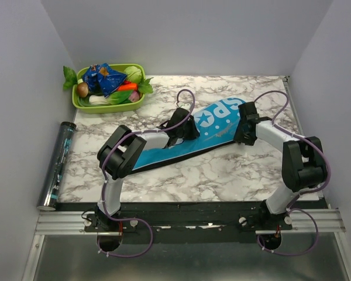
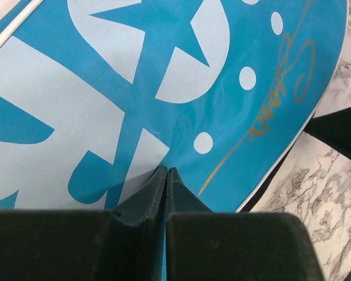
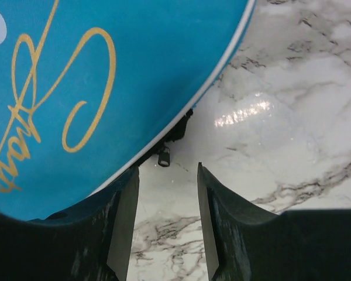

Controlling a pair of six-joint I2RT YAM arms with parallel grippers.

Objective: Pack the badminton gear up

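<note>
L gripper (image 2: pixel 165 173) fingers pressed together, pinching thin fold of blue cover (image 2: pixel 164 70) w/ white lettering; cover spreads flat ahead of it on marble table (image 2: pixel 333 175). R gripper (image 3: pixel 167 170) jaws apart, only table btwn them; cover's rounded edge sits at its L finger, small zip pull (image 3: pixel 164 157) just ahead. Well off to L of L gripper, at table edge: dark tube (image 1: pixel 57 164).
</note>
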